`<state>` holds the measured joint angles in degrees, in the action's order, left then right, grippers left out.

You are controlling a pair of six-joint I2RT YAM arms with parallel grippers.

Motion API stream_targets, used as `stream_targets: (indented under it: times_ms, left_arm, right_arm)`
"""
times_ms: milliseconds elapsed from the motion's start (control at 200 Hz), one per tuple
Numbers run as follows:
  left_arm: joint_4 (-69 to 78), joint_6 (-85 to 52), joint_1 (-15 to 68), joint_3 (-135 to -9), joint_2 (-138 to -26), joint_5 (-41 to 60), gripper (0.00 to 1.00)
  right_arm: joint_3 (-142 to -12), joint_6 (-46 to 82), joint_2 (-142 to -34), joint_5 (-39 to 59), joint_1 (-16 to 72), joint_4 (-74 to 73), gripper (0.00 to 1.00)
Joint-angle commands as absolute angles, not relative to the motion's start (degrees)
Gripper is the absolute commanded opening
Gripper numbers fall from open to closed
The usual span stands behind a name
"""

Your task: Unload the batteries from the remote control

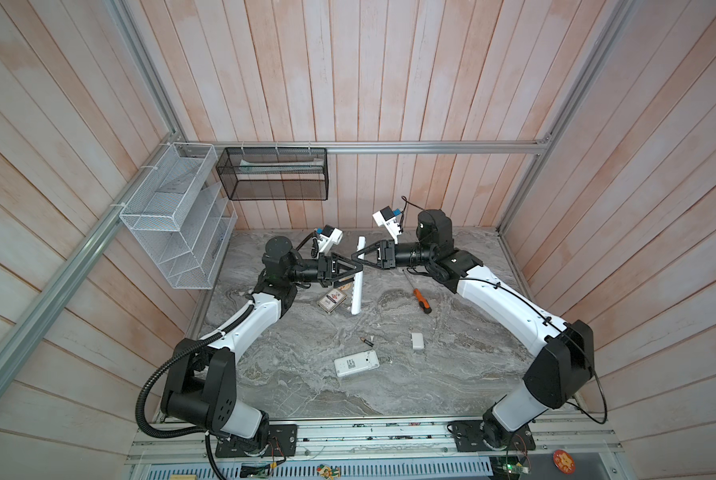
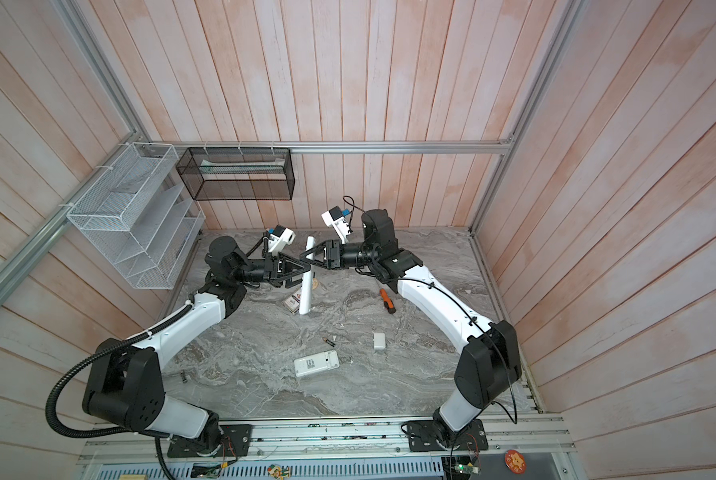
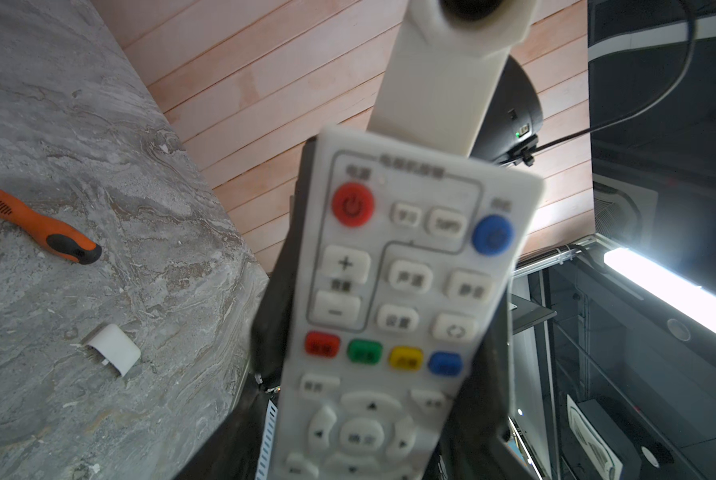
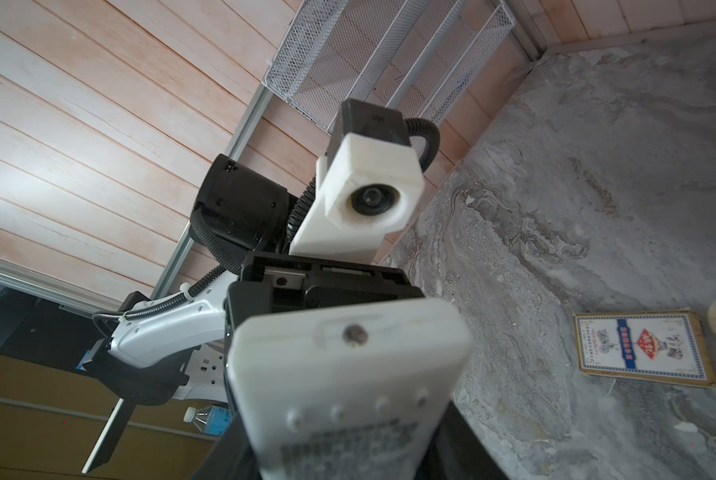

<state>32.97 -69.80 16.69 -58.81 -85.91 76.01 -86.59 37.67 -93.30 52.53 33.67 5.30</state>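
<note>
Regrasp step, I judge: my left gripper [image 1: 360, 269] and right gripper [image 1: 355, 254] both straddle the remote control [image 1: 356, 299]. I cannot tell which jaws clamp it. Next I need one firm hold with its back exposed.

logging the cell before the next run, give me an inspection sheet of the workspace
surface: grey veined marble tabletop, no spill seen
job's things: long white remote held up in the air; short remote lying flat; a loose battery; white cover lying apart
clutter: orange screwdriver, card box
hands: left hand and right hand flank the long remote; grip unclear
cables: black conduit on left arm; thin cable loops off right arm
surroundings: plank walls, white mesh rack, black mesh basket
</note>
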Motion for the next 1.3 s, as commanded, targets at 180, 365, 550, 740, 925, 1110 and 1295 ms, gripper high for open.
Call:
stream_targets:
  times_ms: [180, 365, 550, 740, 925, 1110, 1295]
  left_arm:
    - [27.8, -65.1, 14.2, -55.9, -81.2, 75.2, 0.77]
    - [20.3, -59.7, 10.2, -54.1, -76.5, 72.5, 0.78]
    - [16.4, -57.4, 10.3, -51.8, -76.5, 67.1, 0.74]
    - [17.1, -56.0, 11.9, -46.3, -77.1, 61.5, 0.69]
    - [20.3, -55.6, 13.9, -41.0, -78.2, 59.2, 0.67]
    - [19.8, -54.1, 14.0, -40.8, -79.2, 58.6, 0.65]
    - [17.0, -51.1, 13.9, -43.5, -82.4, 58.2, 0.57]
  right_arm:
    - [-96.3, 16.2, -96.1, 39.2, 34.2, 28.4, 0.25]
    - [-96.3, 0.7, -97.1, 26.7, 36.9, 38.0, 0.25]
    - [-93.7, -8.1, -98.6, 17.9, 40.4, 39.3, 0.23]
    - [-87.1, -7.6, -98.0, 18.4, 41.6, 31.8, 0.2]
    - [-85.1, -7.7, -98.5, 19.9, 43.3, 29.0, 0.2]
    - [-87.3, -8.8, -101.0, 22.4, 44.2, 30.1, 0.2]
    - [-89.6, -10.6, -104.3, 24.3, 44.5, 30.9, 0.19]
